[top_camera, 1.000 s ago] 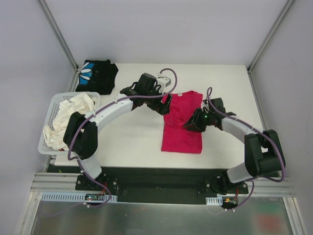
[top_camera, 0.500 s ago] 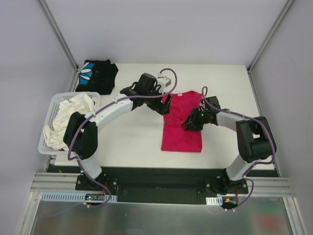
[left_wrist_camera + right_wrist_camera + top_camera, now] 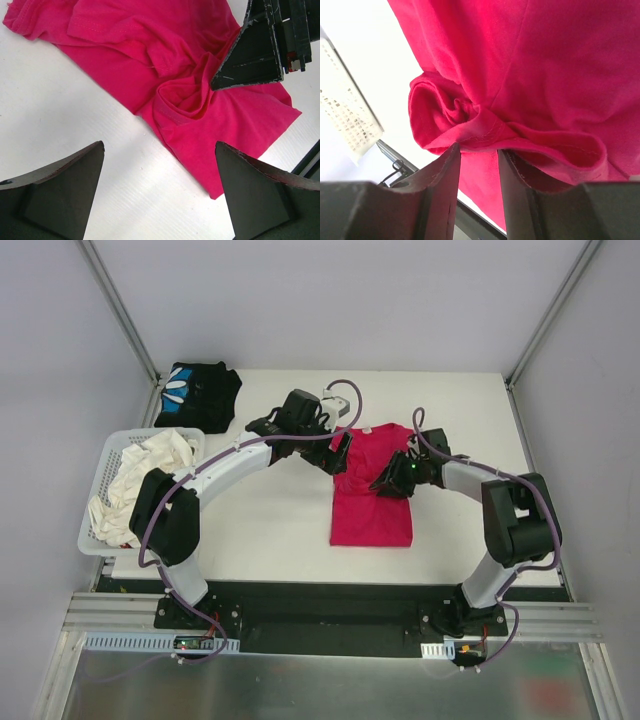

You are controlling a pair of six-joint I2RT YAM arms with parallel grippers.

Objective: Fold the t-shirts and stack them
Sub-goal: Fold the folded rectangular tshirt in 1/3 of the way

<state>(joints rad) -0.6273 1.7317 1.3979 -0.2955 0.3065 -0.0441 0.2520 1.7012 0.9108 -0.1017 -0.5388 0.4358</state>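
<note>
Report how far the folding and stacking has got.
Done, apparently: the black t-shirt lies bundled at the far-left corner. In hand: the right fingers pinch a bunched fold of the magenta t-shirt, which is only partly folded; the left fingers hover open at its edge. Left: finish that fold, then stack the two shirts.

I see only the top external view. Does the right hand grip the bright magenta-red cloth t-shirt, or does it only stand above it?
Observer: It grips. In the right wrist view, a bunched fold of the magenta-red cloth t-shirt sits between the fingertips of the right hand.
Operator: And the left hand, does it have cloth?
Observer: No. The left wrist view shows the left hand wide open, nothing between its fingers, above the white table beside the shirt's edge.
</note>
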